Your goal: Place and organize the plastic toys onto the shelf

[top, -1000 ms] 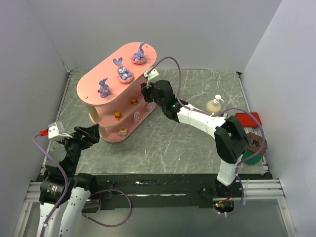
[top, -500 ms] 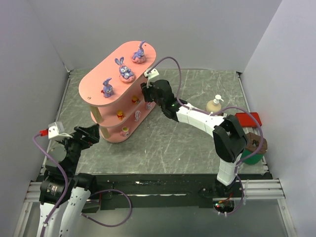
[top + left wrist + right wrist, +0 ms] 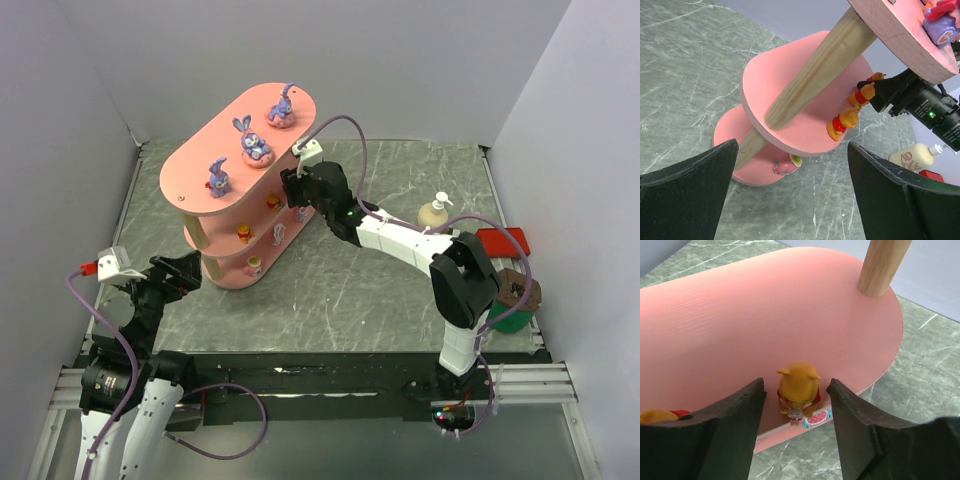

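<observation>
The pink three-tier shelf [image 3: 195, 165] stands at the back left of the table. Three purple bunnies [image 3: 250, 142] sit on its top board. Small orange toys [image 3: 243, 234] stand on the middle board, and a pink-and-white toy [image 3: 254, 266] lies on the bottom board. My right gripper [image 3: 293, 195] is open at the middle board's right end. In the right wrist view its fingers [image 3: 735, 420] flank an orange bear toy [image 3: 798, 390] on the board's edge, with gaps on both sides. My left gripper [image 3: 185, 272] is open and empty, near the shelf's near left end, and looks at the shelf [image 3: 790, 105].
A cream pump bottle [image 3: 434, 212] stands beyond the right arm, and a flat red box [image 3: 503, 241] lies to the bottle's right. A brown block on a green object [image 3: 515, 298] sits at the right edge. Grey walls close in the table on three sides.
The right gripper has edged slightly left toward the middle board. The shelf's near end has shifted a little to the right. The left arm has not moved.
</observation>
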Controlling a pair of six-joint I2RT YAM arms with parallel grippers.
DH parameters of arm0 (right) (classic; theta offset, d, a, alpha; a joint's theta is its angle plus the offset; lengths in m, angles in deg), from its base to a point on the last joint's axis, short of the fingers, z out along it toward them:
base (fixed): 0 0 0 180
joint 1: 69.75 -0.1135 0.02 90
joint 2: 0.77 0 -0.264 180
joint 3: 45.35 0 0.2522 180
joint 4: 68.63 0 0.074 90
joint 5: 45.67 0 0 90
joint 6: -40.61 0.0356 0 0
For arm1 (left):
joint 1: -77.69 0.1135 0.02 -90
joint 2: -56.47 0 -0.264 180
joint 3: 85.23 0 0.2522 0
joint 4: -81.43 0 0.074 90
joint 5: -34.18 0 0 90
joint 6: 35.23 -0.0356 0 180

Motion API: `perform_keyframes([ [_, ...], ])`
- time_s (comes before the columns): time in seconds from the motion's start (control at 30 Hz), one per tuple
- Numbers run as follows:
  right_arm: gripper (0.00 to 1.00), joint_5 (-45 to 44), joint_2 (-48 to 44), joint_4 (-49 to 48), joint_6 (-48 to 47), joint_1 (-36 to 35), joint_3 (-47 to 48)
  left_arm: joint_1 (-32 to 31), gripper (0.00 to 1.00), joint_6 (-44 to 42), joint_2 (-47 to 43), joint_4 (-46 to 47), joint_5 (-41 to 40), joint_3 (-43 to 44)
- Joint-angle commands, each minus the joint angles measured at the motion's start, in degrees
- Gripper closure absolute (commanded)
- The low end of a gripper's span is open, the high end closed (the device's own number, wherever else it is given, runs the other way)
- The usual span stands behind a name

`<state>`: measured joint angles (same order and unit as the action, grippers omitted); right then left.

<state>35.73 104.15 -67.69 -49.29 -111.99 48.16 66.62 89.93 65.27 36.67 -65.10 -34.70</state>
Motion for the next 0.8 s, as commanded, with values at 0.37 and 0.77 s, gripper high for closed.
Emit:
perform_keyframes([
  [0.37, 0.31, 0.1, -4.8, -3.3, -0.4, -0.7, -6.3, 0.4, 0.04, -0.7, 0.5, 1.8, 0.8, 1.0],
  [0.77, 0.39, 0.0, -4.6, -4.5, -2.4, -0.7, -7.1, 0.4, 0.04, -0.7, 0.3, 1.8, 0.8, 1.0],
])
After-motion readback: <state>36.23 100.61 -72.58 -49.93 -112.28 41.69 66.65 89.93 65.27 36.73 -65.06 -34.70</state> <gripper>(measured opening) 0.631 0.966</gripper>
